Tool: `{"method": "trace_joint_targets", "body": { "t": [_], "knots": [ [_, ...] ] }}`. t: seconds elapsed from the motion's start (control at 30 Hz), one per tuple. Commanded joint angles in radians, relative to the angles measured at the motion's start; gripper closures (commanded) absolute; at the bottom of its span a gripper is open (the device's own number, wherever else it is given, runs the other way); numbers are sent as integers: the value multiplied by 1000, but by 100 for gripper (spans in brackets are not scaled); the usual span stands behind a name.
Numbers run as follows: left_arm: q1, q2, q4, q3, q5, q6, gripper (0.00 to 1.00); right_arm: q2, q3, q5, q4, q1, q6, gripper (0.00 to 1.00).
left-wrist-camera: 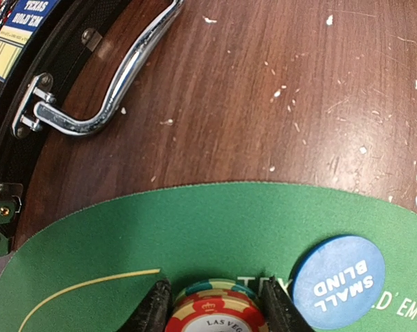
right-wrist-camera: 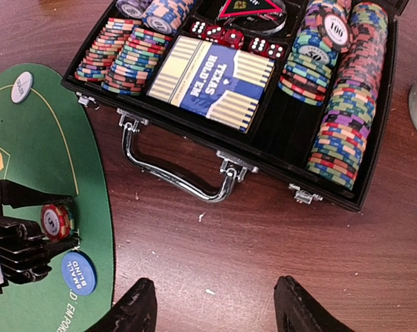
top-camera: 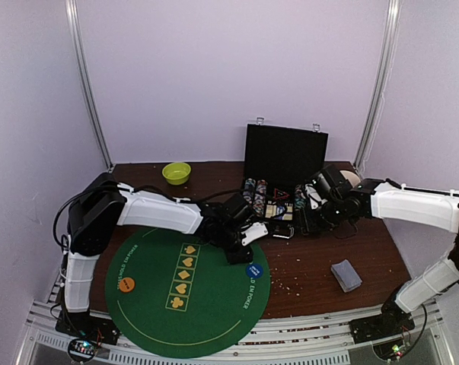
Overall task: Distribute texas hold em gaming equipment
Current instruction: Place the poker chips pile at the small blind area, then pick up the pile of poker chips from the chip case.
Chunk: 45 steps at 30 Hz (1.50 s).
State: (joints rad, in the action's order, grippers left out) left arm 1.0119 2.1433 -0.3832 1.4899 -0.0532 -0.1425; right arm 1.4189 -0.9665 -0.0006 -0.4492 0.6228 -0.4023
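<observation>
Chip-dealing step, by the look of it. The left jaws are clamped on a short stack of poker chips (right-wrist-camera: 56,220), the top one reading Las Vegas. The stack is at the far right rim of the green felt mat (top-camera: 160,327), roughly mid-table (top-camera: 313,258) and just on the near side of the open chip case (top-camera: 284,156). Can't tell if it's sitting on the felt or a hair above it.

The blue Small Blind disc (left-wrist-camera: 339,280) lies just beside the stack, not touching. The orange disc (top-camera: 127,284) is over on the mat's left side and a whitish disc (right-wrist-camera: 21,86) sits near its far rim. The deck of cards (top-camera: 345,275) lies on bare wood toward the table's near right corner.

The right jaws stand open with nothing in them, hanging over bare wood just on the near side of the case handle (right-wrist-camera: 173,176).

My guess for the next move: the left jaws open and go straight up, so the fingers don't drag the stack or nudge the blue disc. The right looks lined up for another grab from the case. Those chip rows are packed tight, so pinching off a clean few is the fiddly part.
</observation>
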Motion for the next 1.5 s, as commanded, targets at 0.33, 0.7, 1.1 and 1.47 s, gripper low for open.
{"method": "trace_joint_targets", "body": {
  "t": [0.33,0.7,1.1,1.47],
  "knots": [
    [-35,13,44,-5,3,25,45,-27,-119,-14,-60,-56,173,38],
    [-40,-74,145,-41,-97,28,34,35,-213,-51,-104,-107,285,38],
    [-155,-284,239,-159,-272,132,31,92,-265,-85,-46,-157,969,35],
    [-344,-620,294,-426,-251,144,22,364,-404,-148,-117,-237,1457,34]
  ]
}}
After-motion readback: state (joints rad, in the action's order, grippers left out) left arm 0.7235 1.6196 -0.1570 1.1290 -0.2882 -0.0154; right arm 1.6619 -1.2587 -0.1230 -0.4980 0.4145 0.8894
